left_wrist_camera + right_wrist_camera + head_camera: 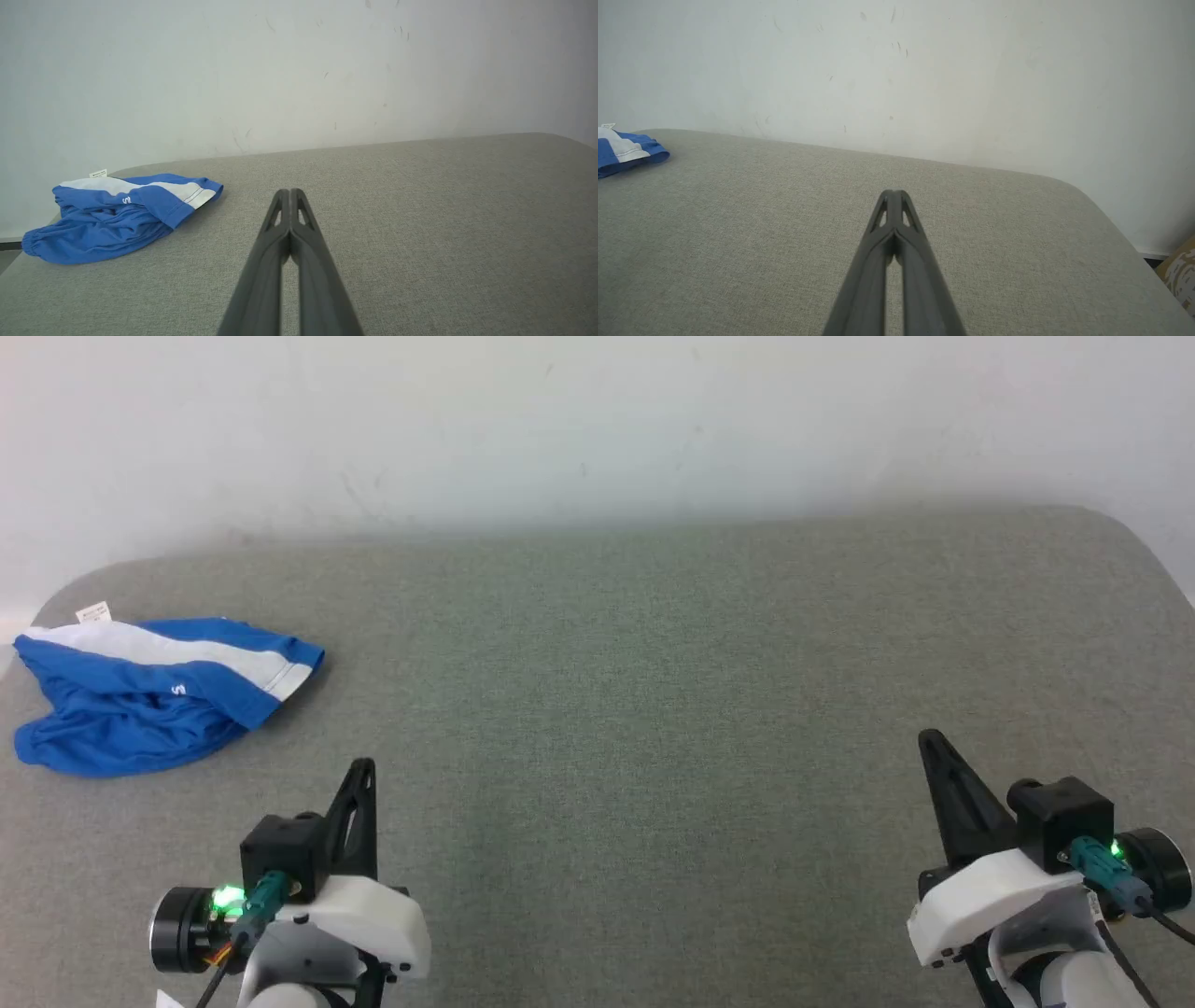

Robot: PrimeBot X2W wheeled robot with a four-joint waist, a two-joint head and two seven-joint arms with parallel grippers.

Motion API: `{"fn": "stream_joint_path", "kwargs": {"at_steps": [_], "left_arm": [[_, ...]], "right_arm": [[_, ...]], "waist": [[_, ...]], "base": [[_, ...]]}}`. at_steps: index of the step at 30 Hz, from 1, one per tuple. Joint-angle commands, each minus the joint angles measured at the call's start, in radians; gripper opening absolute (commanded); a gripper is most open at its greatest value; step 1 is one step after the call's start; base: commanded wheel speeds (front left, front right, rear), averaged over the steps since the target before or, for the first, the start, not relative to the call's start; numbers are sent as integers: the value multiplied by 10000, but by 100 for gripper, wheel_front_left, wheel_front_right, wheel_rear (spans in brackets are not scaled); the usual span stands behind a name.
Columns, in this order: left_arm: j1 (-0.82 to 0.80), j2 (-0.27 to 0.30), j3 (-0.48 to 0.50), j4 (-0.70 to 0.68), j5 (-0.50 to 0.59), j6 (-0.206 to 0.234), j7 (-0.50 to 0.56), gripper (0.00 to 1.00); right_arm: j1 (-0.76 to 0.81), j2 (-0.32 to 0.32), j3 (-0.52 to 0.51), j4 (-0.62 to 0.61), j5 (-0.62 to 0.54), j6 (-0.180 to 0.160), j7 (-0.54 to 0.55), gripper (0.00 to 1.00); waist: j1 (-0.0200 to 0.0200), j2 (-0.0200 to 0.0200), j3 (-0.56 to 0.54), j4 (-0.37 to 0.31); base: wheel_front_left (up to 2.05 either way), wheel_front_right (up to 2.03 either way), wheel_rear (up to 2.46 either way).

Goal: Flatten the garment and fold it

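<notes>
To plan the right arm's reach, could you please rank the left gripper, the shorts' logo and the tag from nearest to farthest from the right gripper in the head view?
From the right gripper:
1. The left gripper, lower left.
2. The logo, on the shorts, far left.
3. The tag, back left corner.

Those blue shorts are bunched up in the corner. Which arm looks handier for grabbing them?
Probably the left. The shorts lie at the left of the table, near the left gripper; the right gripper sits far across it. Both are shut, holding nothing.
</notes>
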Motion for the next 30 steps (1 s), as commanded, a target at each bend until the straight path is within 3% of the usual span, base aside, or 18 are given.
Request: {"fn": "stream_joint_path", "kwargs": {"at_steps": [1, 26, 27, 30], "left_arm": [[51, -53, 32, -57, 35, 66, 1, 0], [51, -53, 32, -57, 35, 66, 1, 0], [-1, 2, -3, 4, -1, -2, -1, 100], [-1, 4, -9, 13, -1, -4, -3, 100]], "right_arm": [[142, 30, -3, -66, -76, -21, 7, 0], [142, 30, -3, -66, -76, -21, 7, 0], [-3, 0, 2, 6, 6, 0, -1, 100], [-3, -4, 2, 23, 9, 0, -3, 100]], "waist": [[0, 1, 0, 0], [0, 1, 0, 0], [0, 1, 0, 0], [0, 1, 0, 0]], "base": [[0, 0, 0], [0, 0, 0], [0, 0, 0], [0, 0, 0]]}}
